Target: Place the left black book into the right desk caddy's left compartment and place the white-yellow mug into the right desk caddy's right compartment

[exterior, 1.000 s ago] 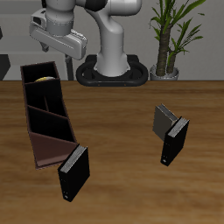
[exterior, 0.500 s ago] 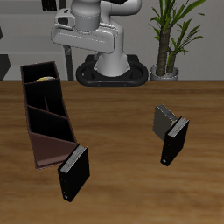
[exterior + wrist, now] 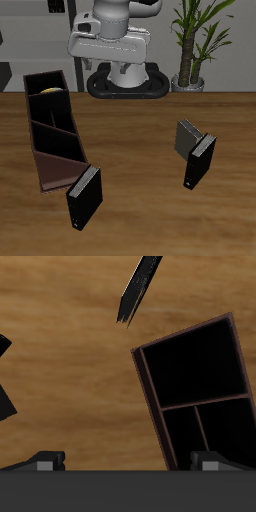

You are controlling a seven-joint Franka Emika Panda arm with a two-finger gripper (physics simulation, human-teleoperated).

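Black left black book (image 3: 200,161) upright, well apart from jaws (raised high)

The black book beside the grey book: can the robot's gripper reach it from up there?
Probably yes. The left black book stands on bare table, top edge uncovered; only the grey book is close behind it. The gripper is open.
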